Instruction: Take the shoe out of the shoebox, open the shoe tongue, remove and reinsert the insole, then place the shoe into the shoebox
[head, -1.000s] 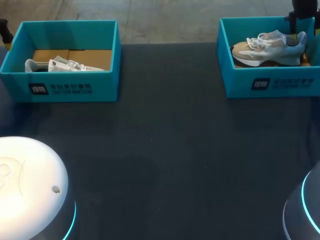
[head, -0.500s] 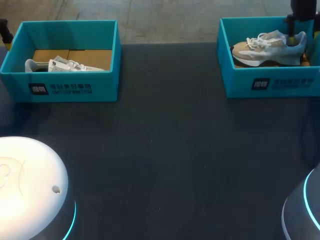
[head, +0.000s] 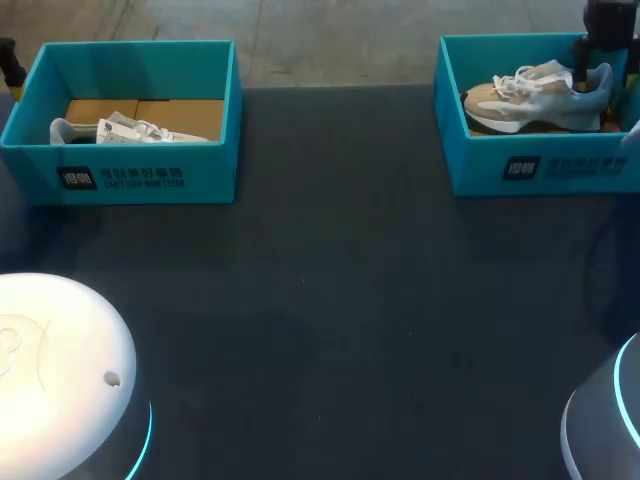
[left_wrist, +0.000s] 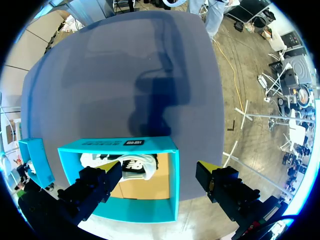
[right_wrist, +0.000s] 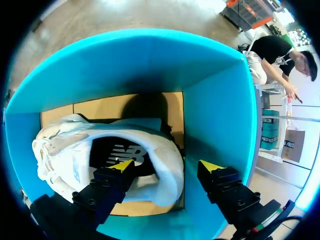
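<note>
Hovering over the shoe in its shoebox, the right gripper gapes open, like the left gripper.

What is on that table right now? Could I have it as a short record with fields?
table: dark, with two teal boxes on its far side
left box: white shoe lying inside
right box: beige shoe inside, on its sole
left jaws: open, above the left box
right jaws: open, down in the right box, astride the beige shoe's heel
stage: neither shoe lifted out yet
</note>
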